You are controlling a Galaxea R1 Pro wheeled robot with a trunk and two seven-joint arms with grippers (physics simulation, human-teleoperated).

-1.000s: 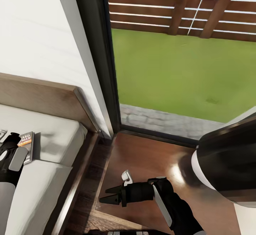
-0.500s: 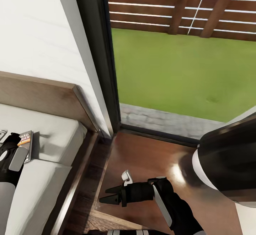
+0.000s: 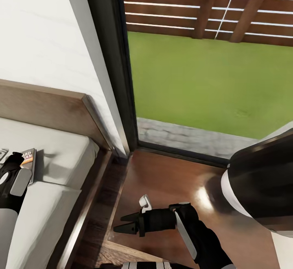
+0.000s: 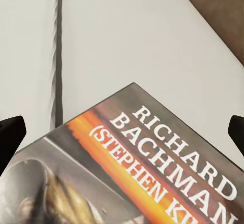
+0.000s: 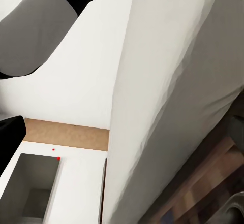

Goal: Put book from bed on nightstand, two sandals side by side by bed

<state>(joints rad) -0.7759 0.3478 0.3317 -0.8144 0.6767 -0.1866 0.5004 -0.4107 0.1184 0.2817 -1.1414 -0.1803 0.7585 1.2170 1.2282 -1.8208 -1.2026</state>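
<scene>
The book (image 3: 29, 158) lies on the pale mattress of the bed (image 3: 61, 155), close to the brown headboard (image 3: 49, 110). In the left wrist view its cover (image 4: 168, 153) shows white "RICHARD BACHMAN" lettering over an orange band. My left gripper (image 4: 122, 130) is open, and its dark fingertips (image 4: 10, 135) stand either side of the book's far corner. My right gripper (image 3: 122, 223) hovers open and holding nothing over the front of the nightstand (image 3: 162, 183), whose top is glossy brown. The sandals are out of view.
A lamp with a black shade (image 3: 264, 179) stands on the nightstand's right part. A dark-framed window (image 3: 118, 66) rises behind it, with lawn and a wooden fence outside. A narrow strip of plank floor (image 3: 99, 208) separates bed and nightstand.
The whole picture has shifted slightly, so the camera moved. The left gripper now covers a little more of the book. The right arm has not moved.
</scene>
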